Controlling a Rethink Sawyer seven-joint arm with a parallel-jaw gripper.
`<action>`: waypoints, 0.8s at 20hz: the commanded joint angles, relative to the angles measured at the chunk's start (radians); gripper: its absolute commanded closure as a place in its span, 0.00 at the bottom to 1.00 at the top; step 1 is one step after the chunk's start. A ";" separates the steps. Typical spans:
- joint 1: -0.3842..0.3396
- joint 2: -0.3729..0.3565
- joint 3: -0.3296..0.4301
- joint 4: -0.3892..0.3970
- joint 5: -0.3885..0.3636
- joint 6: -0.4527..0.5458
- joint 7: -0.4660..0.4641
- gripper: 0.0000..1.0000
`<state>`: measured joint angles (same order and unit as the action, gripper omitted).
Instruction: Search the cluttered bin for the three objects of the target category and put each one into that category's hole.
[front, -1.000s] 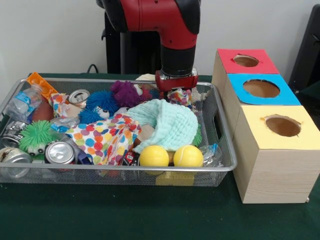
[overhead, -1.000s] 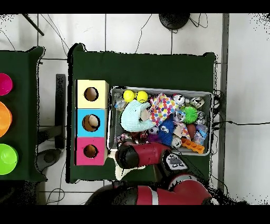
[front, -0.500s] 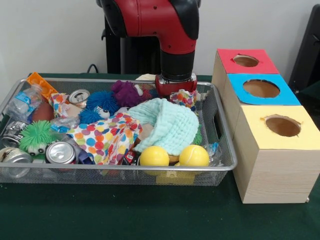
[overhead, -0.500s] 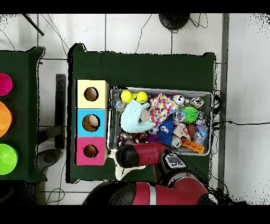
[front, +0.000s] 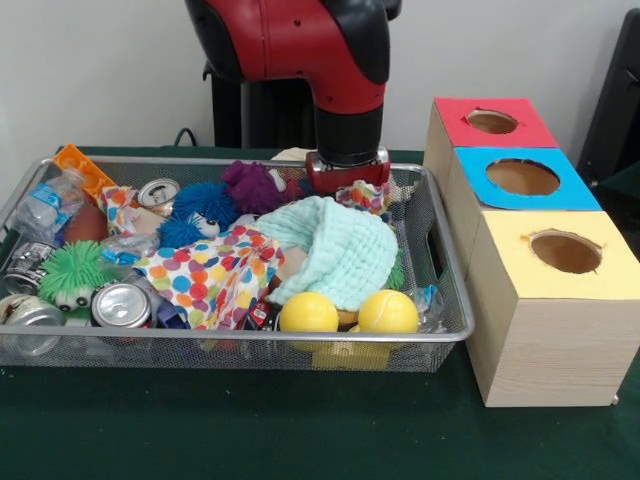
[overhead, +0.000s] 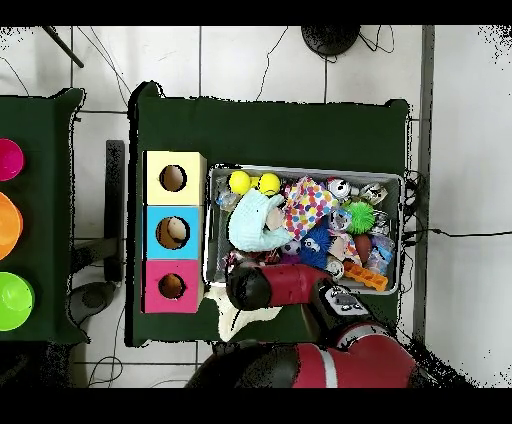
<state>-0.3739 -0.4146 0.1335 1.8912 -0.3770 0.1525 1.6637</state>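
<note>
Wire mesh forms the bin (front: 440, 262), which sits on a green-covered table (front: 300, 430) and is packed with clutter. A red and black arm comes down at the bin's far side, its gripper (front: 347, 175) low among the objects beside a small patterned cloth (front: 362, 194). The fingers are hidden behind the wrist and the clutter, so whether the gripper is open, closed or holding anything cannot be told.

Beside the bin stand three wooden boxes with coloured tops, each with a round hole — a red box (front: 490, 122), a blue box (front: 522, 178) and a yellow box (front: 565, 252).

Which category is wanted is not shown. In the bin lie two yellow balls (front: 308, 312) at the near edge, a mint-green cloth (front: 340, 250), a polka-dot cloth (front: 205, 275), fuzzy toys — a blue one (front: 203, 205) — and drink cans (front: 121, 305).

From above, something pale seems to lie inside the blue box's hole (overhead: 172, 232); the other two holes look dark. The bin looks full, so most of the sorting probably remains.
</note>
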 joint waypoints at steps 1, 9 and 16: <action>-0.157 0.151 0.064 -0.353 -0.092 0.172 -0.188 0.00; -0.234 0.141 0.191 -0.456 -0.188 0.390 -0.295 0.00; -0.232 0.116 0.282 -0.440 -0.204 0.465 -0.234 0.00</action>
<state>-0.5595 -0.3476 0.3687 1.7123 -0.4576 0.6627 1.6625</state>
